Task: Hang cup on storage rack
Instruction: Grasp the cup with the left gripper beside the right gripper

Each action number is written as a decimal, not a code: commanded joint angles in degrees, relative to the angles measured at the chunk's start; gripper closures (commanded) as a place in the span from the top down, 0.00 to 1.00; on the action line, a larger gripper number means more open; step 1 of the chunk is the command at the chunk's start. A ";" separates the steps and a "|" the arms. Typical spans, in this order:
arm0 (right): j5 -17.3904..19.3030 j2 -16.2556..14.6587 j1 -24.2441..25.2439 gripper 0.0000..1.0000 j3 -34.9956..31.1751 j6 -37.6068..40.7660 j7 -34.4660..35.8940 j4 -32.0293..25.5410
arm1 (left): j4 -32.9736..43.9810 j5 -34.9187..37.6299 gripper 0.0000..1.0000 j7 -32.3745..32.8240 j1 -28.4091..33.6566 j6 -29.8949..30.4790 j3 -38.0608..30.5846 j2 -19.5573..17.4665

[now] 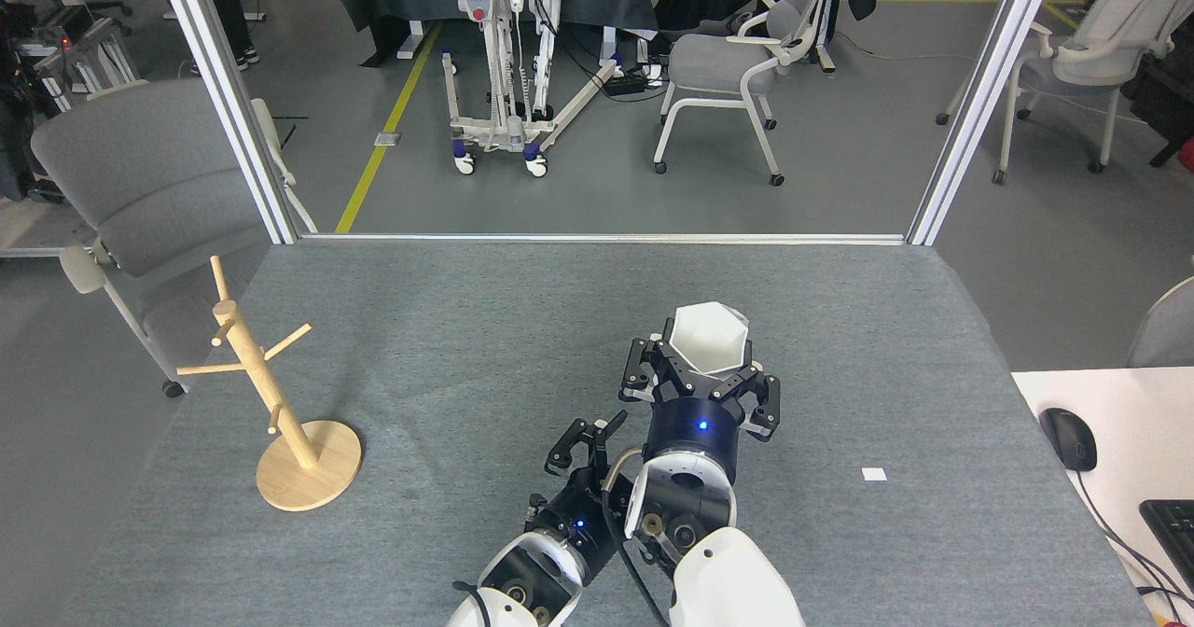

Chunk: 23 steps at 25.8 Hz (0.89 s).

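Right gripper [701,380] is clamping the cup [711,338] above mid-table, well apart from the storage rack [270,394]. Left gripper [588,445] is crowding beside it, jaws partly hidden, state unclear; arms risk colliding, jarring the cup loose.

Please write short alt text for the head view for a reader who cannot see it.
The robot's right hand holds a white faceted cup above the middle of a grey table. Its left hand sits just beside and partly behind the right arm. A wooden mug tree stands untouched at the table's left edge.
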<state>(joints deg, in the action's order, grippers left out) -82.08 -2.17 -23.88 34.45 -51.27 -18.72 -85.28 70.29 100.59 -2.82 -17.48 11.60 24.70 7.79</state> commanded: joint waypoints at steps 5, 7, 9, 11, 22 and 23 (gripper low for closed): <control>-0.01 0.41 0.15 0.26 1.50 -0.14 -1.32 0.29 | -5.07 -9.00 0.99 2.91 -5.46 0.27 -2.29 -0.58; -0.01 0.32 0.41 0.26 1.50 -0.14 -1.32 0.38 | -5.07 -9.44 0.99 2.91 -5.99 0.44 -2.46 -0.75; -0.01 0.41 0.76 0.26 1.59 -0.23 -1.32 0.38 | -5.07 -9.53 0.99 3.00 -6.16 0.97 -2.90 -0.67; -0.01 0.41 0.94 0.26 1.68 -0.23 -1.32 0.38 | -4.98 -9.62 0.99 3.09 -6.69 1.14 -2.99 -0.58; 0.17 0.50 1.12 0.26 2.82 -0.15 -1.24 1.88 | -5.25 -9.71 0.99 5.90 -7.92 4.13 -2.29 0.21; 0.17 0.59 1.12 0.26 3.17 -0.23 -1.24 2.14 | -5.42 -9.88 0.99 5.90 -8.18 4.66 -2.29 0.12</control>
<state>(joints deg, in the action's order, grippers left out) -81.96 -1.69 -22.64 36.69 -51.51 -20.38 -84.04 65.19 90.91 2.94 -24.72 15.63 22.17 7.88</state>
